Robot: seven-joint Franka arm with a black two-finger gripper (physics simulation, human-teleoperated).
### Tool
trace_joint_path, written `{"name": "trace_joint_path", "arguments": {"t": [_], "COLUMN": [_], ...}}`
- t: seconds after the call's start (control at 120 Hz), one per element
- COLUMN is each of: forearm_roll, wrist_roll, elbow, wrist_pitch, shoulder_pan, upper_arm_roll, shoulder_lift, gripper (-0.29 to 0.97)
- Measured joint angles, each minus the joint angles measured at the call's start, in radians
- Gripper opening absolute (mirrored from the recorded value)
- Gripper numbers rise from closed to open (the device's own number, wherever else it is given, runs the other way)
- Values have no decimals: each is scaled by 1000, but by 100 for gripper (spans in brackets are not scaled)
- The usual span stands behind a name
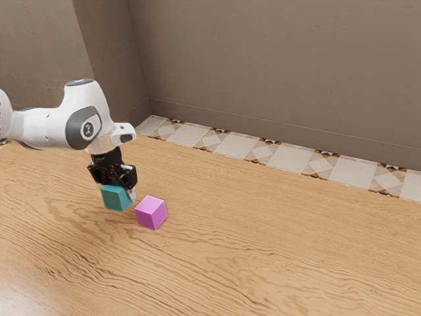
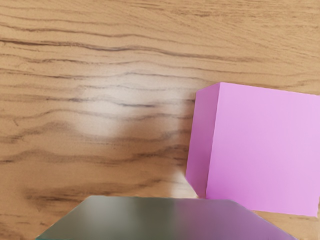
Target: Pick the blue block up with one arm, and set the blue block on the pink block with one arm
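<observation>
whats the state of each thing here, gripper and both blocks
gripper: shut on the blue block
blue block: held between the fingers, teal in tint, beside the pink block, not on it
pink block: resting on the wooden table, nothing on top

Nothing legible: blue block (image 1: 116, 197), pink block (image 1: 151, 212), arm (image 1: 52, 126) and worktop (image 1: 263, 250) carry no text, label, number or sign.
</observation>
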Motion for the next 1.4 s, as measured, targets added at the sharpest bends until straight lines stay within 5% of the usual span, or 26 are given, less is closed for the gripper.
{"name": "trace_joint_path", "arguments": {"t": [0.308, 0.475, 1.033, 1.4], "forearm_roll": [173, 209, 20, -1], "wrist_roll": [-227, -276, -157, 2], "elbow": [42, 29, -42, -35], "wrist_pitch": [-31, 34, 244, 231], "shoulder_pan": [-33, -31, 3, 3], "upper_arm_roll": [-79, -104, -101, -89], "shoulder_lift": [38, 39, 35, 60], "gripper": [35, 34, 34, 35]}}
